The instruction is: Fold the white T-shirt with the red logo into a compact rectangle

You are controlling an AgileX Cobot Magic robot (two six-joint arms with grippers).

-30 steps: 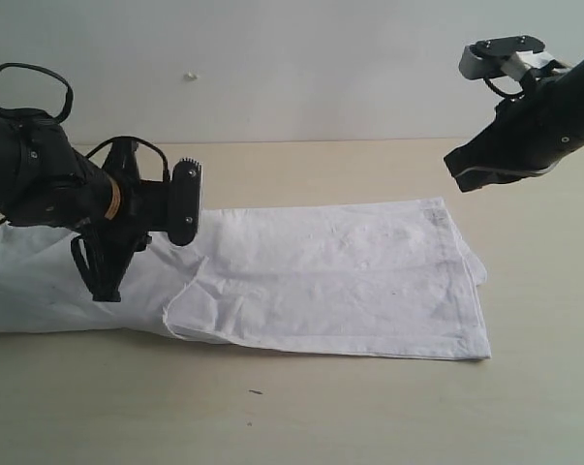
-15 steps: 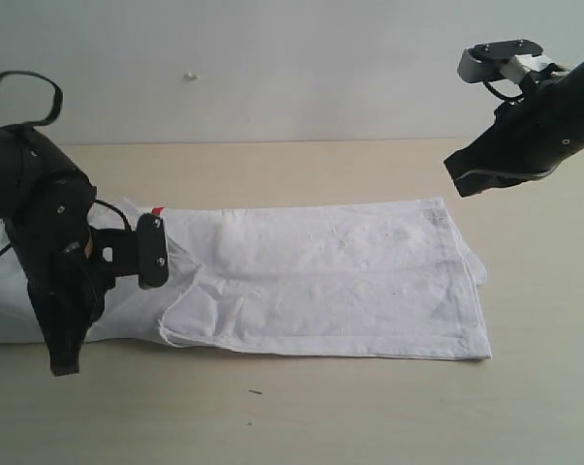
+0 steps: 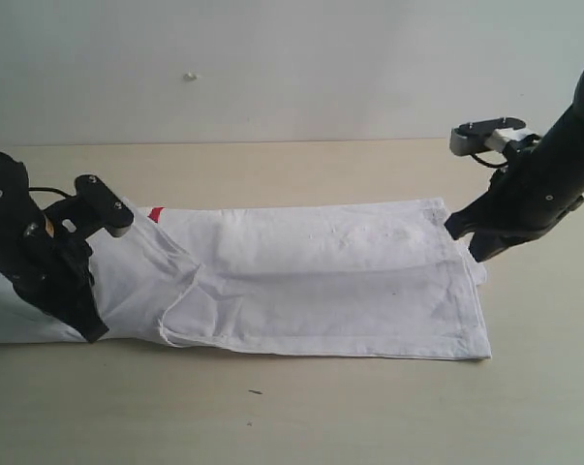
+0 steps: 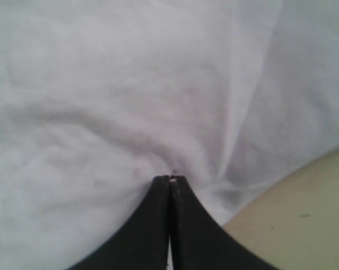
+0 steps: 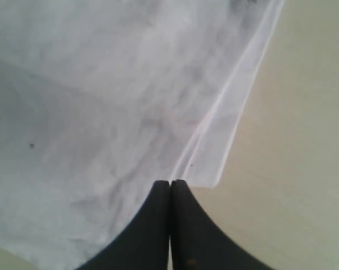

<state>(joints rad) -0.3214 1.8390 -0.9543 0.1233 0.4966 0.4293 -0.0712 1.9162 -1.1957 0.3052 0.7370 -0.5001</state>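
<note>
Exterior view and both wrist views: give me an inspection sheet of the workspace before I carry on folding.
Surface: beige table, matte.
Job's things: white T-shirt lies folded into a long wrinkled strip; only a sliver of the red logo shows at its far edge.
Clutter: two dark specks in front of the shirt.
Hands: left hand shut, fabric puckered at its tips, apparently pinched; right hand shut at the shirt's right-end corner, contact unclear.
Cables: black cable by the left arm; cable loop at the right wrist; neither lies on the shirt.
Surroundings: plain pale wall with a small mark.
</note>
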